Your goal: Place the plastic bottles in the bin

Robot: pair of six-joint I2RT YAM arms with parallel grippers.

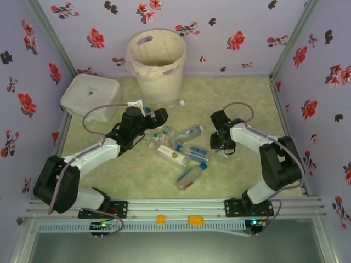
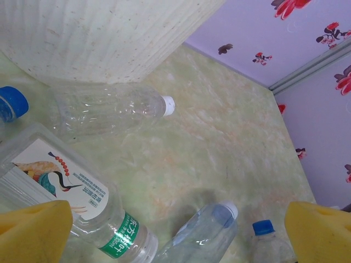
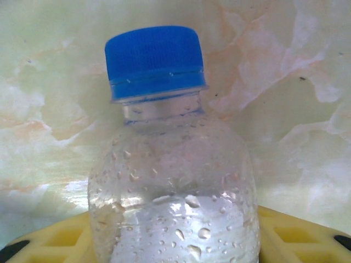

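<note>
We see a pale green marbled table [image 1: 247, 109] carrying the cream bin [image 1: 157, 60] at the back, a white box [image 1: 90, 96] left of it, and clear bottles [image 1: 171, 155] (mostly lying down) scattered mid-table.

Left claw [image 2: 176, 233] wide — right claw [image 1: 222, 149] low

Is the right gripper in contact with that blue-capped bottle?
Cannot tell. In the right wrist view the blue-capped bottle stands between the right gripper's yellow pads, whose edges meet its sides, but neither a press nor a gap shows plainly.
</note>
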